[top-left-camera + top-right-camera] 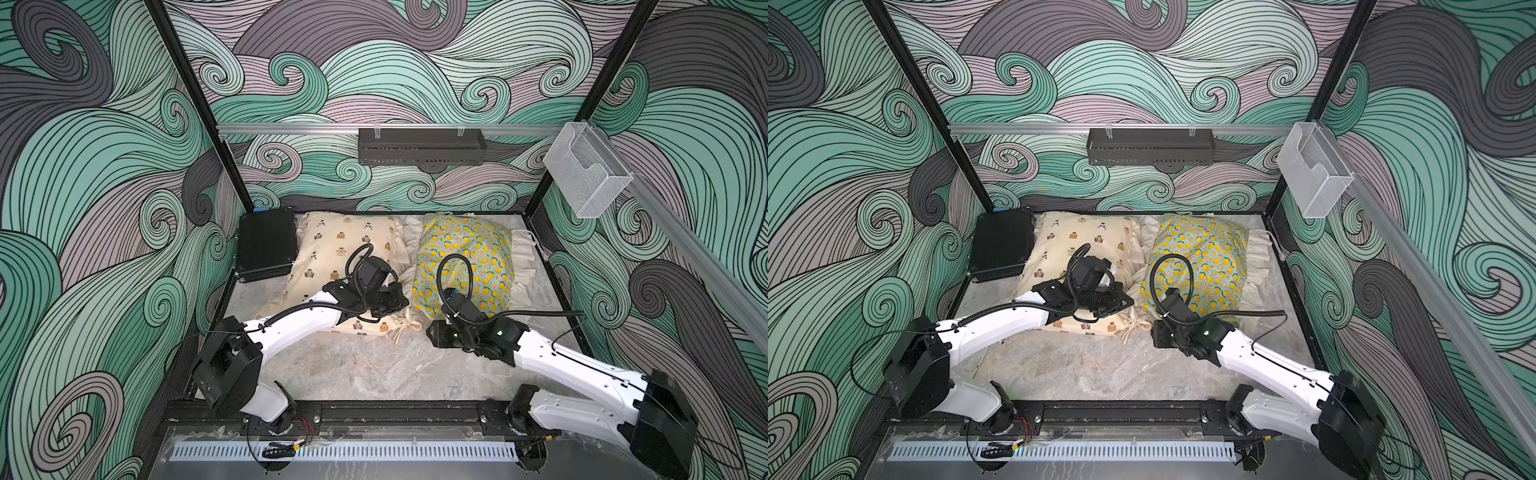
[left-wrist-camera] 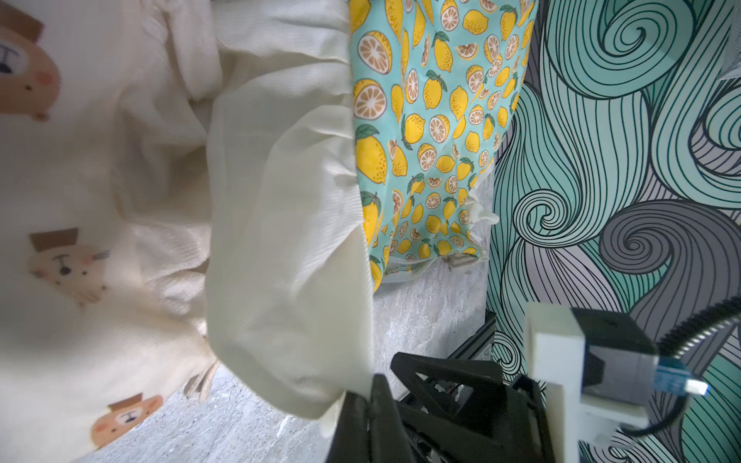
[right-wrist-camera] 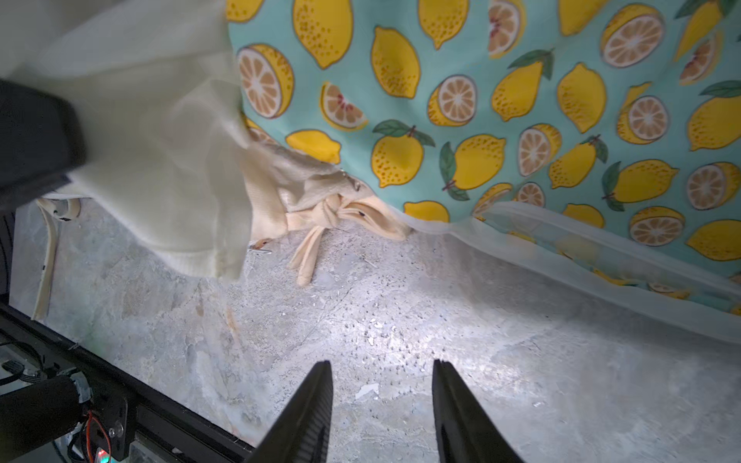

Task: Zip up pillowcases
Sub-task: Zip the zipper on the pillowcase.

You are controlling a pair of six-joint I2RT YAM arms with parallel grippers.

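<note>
While lemon pillowcase sits at 1 o'clock on table, bear pillowcase beside it at 11, I'm reading lemon case's near edge. Seam looks unzipped to me, long axis 9-to-3. Left gripper clamped on cream ruffle at case's 7 o'clock corner, ruffle held off table. Right gripper parted, empty, over bare table, seam toward its 12. Right arm nearer. Slider? Glint by tie knot, can't confirm. My call: right fingers go there.
</note>
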